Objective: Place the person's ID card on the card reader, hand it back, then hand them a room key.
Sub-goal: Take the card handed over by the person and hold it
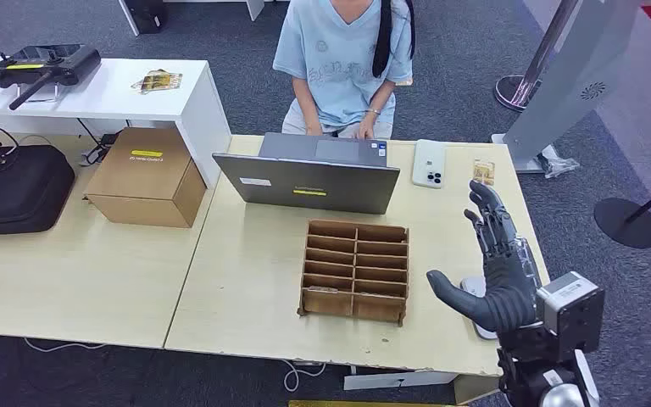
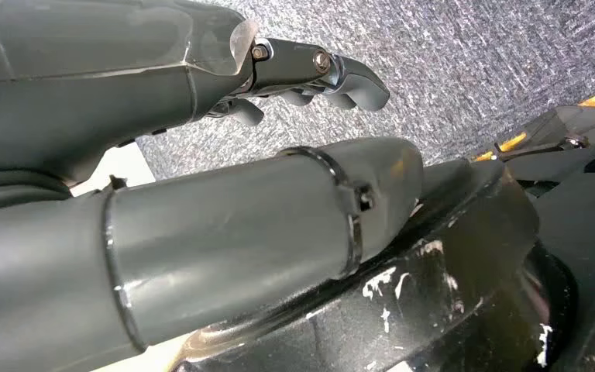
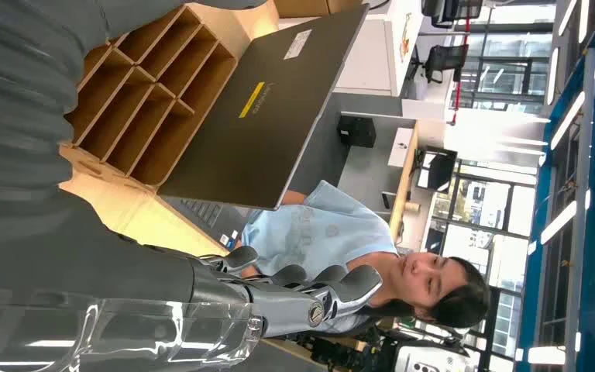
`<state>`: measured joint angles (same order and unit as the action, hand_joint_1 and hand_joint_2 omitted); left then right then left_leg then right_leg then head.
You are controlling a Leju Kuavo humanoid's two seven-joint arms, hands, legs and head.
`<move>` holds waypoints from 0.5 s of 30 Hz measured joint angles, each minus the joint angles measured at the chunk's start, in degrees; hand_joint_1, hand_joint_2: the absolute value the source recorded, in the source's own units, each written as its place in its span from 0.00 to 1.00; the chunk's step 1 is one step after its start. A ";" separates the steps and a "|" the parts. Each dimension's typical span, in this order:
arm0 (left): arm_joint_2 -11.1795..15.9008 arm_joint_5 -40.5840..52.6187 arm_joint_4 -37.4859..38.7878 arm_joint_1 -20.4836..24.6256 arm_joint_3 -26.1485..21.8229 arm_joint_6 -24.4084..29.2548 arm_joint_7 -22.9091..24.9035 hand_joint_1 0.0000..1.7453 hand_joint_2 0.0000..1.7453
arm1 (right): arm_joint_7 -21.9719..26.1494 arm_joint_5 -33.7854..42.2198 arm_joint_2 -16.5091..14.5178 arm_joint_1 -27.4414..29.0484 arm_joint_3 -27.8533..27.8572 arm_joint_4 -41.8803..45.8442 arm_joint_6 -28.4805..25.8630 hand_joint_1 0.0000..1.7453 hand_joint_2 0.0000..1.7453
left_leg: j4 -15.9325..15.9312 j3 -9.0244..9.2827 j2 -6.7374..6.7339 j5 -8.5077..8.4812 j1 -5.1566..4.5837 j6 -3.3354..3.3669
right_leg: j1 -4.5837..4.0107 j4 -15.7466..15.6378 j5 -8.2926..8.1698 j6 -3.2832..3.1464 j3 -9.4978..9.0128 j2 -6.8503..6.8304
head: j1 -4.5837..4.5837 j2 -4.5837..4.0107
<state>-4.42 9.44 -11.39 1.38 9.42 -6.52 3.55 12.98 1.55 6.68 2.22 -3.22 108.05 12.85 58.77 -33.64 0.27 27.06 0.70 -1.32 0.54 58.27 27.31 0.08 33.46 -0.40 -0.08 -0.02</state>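
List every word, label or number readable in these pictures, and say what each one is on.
No text can be read.
Yellow sticker on the laptop lid: too small to read.
White label on the same lid: blurred.
Yellow label on the cardboard box: too small.
Yellow strip on the black device on the white counter: illegible.
Print on the person's shirt: faint, unreadable.
Small card beside the phone: markings too small.

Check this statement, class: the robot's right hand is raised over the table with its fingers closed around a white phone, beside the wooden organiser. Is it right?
Not quite. In the head view the right hand is raised beside the wooden organiser, but holds nothing; its fingers are spread. The white phone lies on the table by the laptop.
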 joint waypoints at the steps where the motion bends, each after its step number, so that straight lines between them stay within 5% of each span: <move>1: 0.00 0.00 0.00 0.00 0.00 0.08 0.03 0.00 0.00 | 0.02 0.00 0.00 0.00 0.00 -0.02 -0.01 0.00 1.00 | 0.00 0.00 0.00 0.00 0.00 0.00 | 0.00 0.00 0.00 0.00 0.00 0.00 | 0.00 0.00; 8: 0.00 0.68 0.00 0.00 0.00 1.89 0.12 0.00 0.00 | 0.41 -3.95 0.21 -0.66 -0.13 -0.23 -2.16 0.00 1.00 | 0.00 -0.01 0.00 0.00 0.00 0.00 | 0.00 0.00 0.00 0.00 0.00 0.00 | 0.00 0.00; 15: 0.02 1.42 0.00 0.01 0.00 2.76 0.12 0.00 0.00 | -0.40 -15.68 1.38 -3.72 -1.95 -0.44 -8.38 0.00 1.00 | 0.00 0.00 -0.01 0.00 0.00 0.00 | 0.00 0.00 0.00 0.00 0.00 0.01 | 0.01 0.00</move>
<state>-4.39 10.86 -11.39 1.39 9.42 -3.76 3.67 12.58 -14.13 8.06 -1.50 -5.18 107.61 4.47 58.77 -33.64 0.26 27.06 0.70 -1.32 0.54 58.27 27.31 0.08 33.46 -0.39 -0.07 -0.02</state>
